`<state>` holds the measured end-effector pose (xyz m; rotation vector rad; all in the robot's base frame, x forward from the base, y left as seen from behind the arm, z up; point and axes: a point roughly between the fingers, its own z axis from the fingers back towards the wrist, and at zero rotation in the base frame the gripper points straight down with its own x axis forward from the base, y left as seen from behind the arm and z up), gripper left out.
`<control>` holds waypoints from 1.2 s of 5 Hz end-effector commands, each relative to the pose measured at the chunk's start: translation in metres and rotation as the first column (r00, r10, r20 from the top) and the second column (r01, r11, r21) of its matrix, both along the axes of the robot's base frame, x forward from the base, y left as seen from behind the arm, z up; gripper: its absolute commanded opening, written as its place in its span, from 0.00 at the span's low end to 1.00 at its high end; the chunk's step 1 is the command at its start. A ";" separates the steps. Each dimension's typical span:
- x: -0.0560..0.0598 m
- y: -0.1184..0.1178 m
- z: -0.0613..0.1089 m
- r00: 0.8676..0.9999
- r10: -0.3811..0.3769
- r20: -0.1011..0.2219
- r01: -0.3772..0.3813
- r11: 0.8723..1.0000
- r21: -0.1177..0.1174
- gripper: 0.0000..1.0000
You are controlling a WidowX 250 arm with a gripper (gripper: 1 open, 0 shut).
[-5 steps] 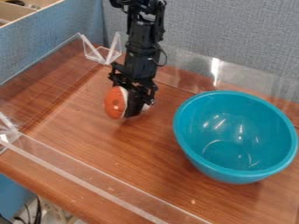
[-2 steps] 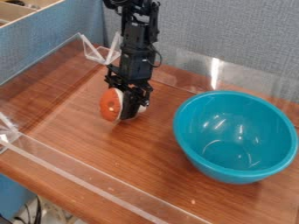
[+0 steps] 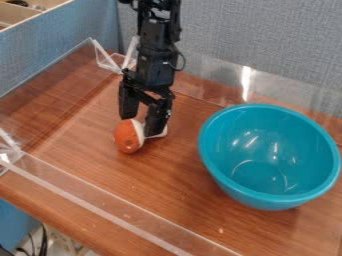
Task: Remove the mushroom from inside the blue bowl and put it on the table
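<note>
The orange-capped, pale-stemmed toy mushroom (image 3: 130, 136) lies on its side on the table (image 3: 183, 188), left of the glossy turquoise bowl (image 3: 269, 157). The gripper (image 3: 144, 118) stands wide above it.

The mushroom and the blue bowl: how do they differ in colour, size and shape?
The mushroom has an orange-brown cap and a whitish stem, while the blue bowl is turquoise-blue all over. The mushroom is small; the bowl is much larger. The mushroom's cap is rounded outward, while the bowl is deep and hollow, its opening facing up. Both have a smooth-looking surface, and both are on the wooden table.
</note>
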<state>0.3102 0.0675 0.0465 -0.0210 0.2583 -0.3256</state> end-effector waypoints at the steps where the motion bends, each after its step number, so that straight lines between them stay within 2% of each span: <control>1: 0.002 0.006 0.026 0.996 0.010 0.087 -0.012 1.000 0.016 1.00; 3: 0.000 0.007 0.018 0.997 0.007 0.081 -0.008 1.000 0.015 1.00; 4: -0.002 0.007 0.016 0.997 0.005 0.081 -0.006 1.000 0.013 0.00; 6: -0.005 0.008 0.026 0.995 0.008 0.100 -0.008 1.000 0.003 0.00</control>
